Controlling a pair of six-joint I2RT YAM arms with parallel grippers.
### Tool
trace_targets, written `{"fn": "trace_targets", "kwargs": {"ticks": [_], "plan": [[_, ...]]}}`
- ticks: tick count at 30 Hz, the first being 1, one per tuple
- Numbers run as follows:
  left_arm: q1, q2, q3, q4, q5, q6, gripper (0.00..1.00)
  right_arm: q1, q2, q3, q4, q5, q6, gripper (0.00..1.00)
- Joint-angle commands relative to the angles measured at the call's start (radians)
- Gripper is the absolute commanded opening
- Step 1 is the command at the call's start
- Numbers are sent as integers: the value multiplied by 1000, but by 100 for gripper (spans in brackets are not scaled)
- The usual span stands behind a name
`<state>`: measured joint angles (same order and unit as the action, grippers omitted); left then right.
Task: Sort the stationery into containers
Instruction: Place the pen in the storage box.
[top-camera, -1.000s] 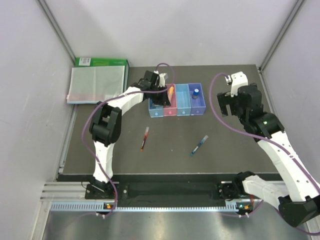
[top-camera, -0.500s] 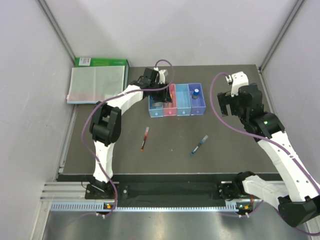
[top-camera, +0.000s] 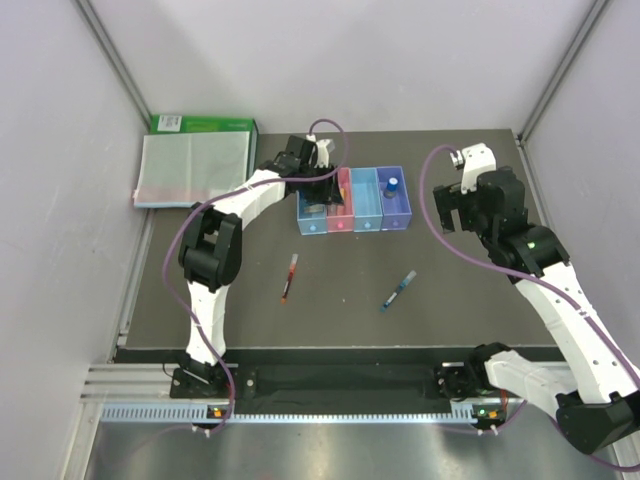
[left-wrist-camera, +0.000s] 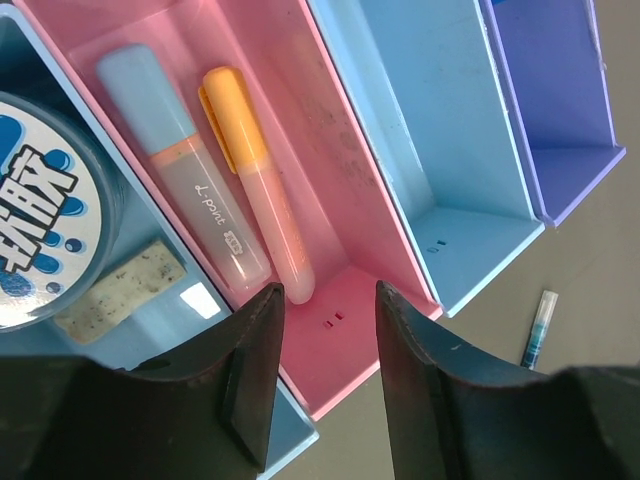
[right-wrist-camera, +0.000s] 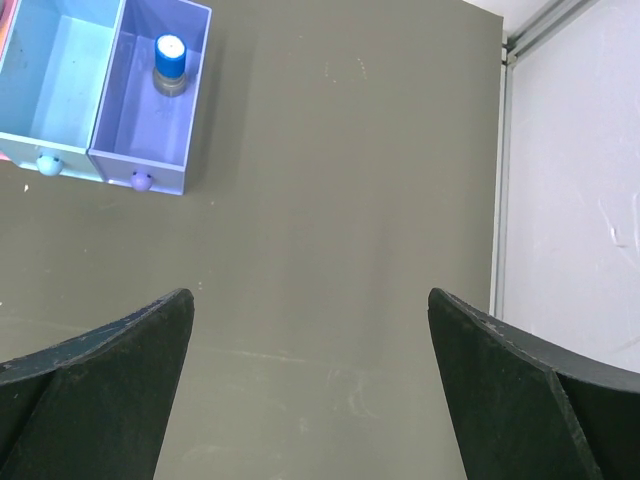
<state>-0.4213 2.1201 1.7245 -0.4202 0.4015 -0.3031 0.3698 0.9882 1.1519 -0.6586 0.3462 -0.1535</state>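
1. I had the left gripper (left-wrist-camera: 328, 300) hanging over the near end of the pink bin (left-wrist-camera: 345, 140), second in the joined row of containers (top-camera: 355, 222). Its fingers were spread with nothing between them.
2. The orange highlighter (left-wrist-camera: 255, 180) lay on the pink bin's floor beside the light-blue marker (left-wrist-camera: 175, 150), a narrow gap between the two.
3. The first light-blue bin (left-wrist-camera: 190, 300) held the round tape roll (left-wrist-camera: 40, 230) and the beige eraser (left-wrist-camera: 120, 290), both close against the bin wall nearest the fingers.
4. The right gripper (right-wrist-camera: 310, 300) hovered wide open and empty above bare table (top-camera: 460, 300), near the table's right edge (right-wrist-camera: 497, 200) and the side wall (right-wrist-camera: 570, 200).
5. The small blue-capped bottle (right-wrist-camera: 169, 62) stood upright at the far end of the purple-blue bin (right-wrist-camera: 130, 125); the light-blue bin (right-wrist-camera: 55, 90) next to it showed only its floor.
6. Dark tabletop stretched from the bins to the arm bases, with the dark red pen (top-camera: 290, 276) and the blue pen (top-camera: 397, 291) lying on it well apart.
7. The clear folder (top-camera: 192, 170) and green box (top-camera: 203, 124) sat at the far left corner, apart from the bins.
8. A second earlier the highlighter had stood tilted in the left fingers above the pink bin; since then they had parted and it lay flat inside. The right arm and both pens had not shifted.
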Motion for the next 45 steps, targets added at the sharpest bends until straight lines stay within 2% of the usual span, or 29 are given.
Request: {"fn": "trace_targets", "kwargs": {"ticks": [1,13,25,34,40,45], "plan": [[-4,18,35,0,-30,41,47,-15,-11,32,11,-9,15,99],[-4,29,26,-101,-70,128,46,-19,-14,29,11,-10,15,100],[-8,57,83,-258,-75,252,44,-19,-6,29,17,-13,15,100],[-10,41,101,-256,-50,276,45,-19,-6,20,22,-18,14,100],[-25,-3,168,-138,25,257,53,-19,-5,11,22,-26,8,100],[-28,14,360,-150,74,242,57,-19,-3,22,17,-32,-3,100]]}}
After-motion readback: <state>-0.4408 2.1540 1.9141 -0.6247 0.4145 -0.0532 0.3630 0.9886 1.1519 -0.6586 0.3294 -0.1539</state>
